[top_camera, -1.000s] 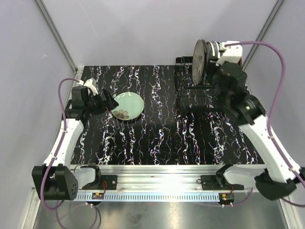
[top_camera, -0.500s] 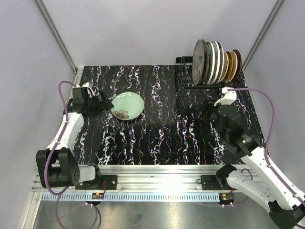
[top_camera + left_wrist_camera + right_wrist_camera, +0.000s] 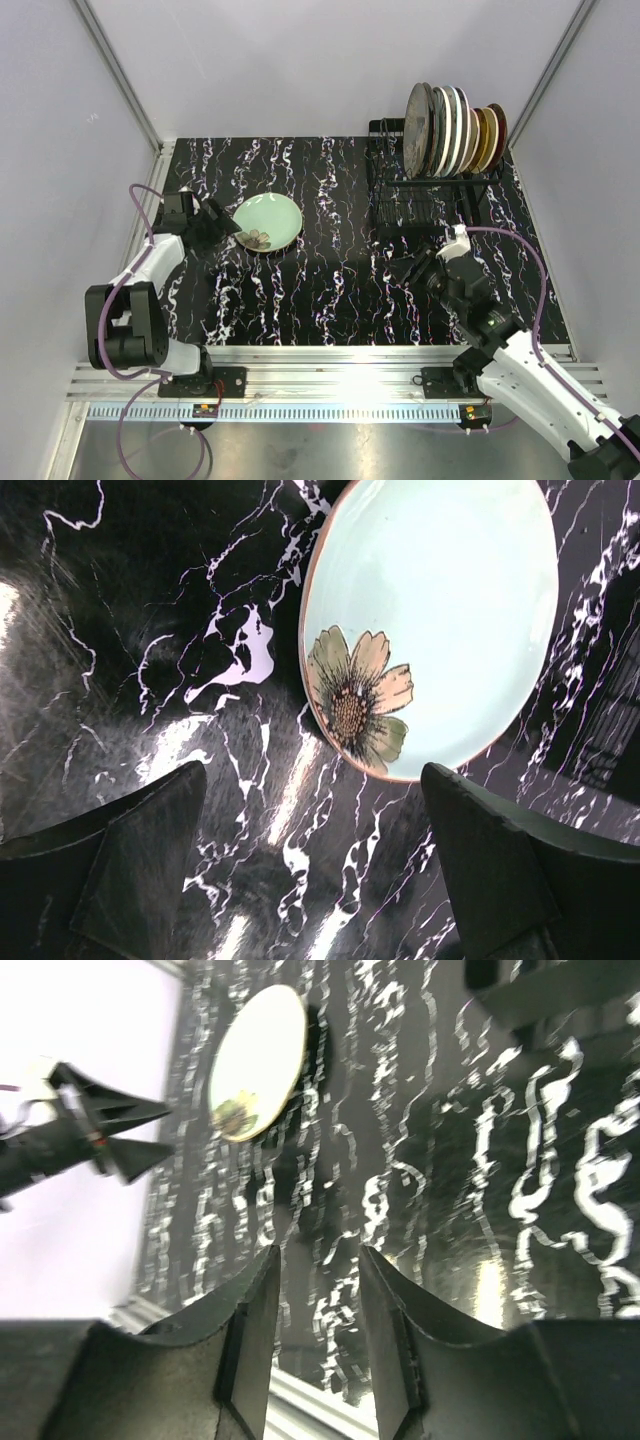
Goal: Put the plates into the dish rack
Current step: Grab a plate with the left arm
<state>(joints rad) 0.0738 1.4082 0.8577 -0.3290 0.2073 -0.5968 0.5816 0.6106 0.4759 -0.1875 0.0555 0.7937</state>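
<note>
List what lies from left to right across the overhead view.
left claw → green flower plate → dish rack holding a row of upright plates. The right claw overlaps the rack's span, so it is left out.

No readable text, label, brand or number in any view. Only markings: painted flower on pale green plate (image 3: pixel 440 620); white veining on black surface (image 3: pixel 330 290).

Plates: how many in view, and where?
About 10: one flower plate flat on the table, left of centre; roughly nine more plates on edge in the dish rack. Overlap may hide others.
</note>
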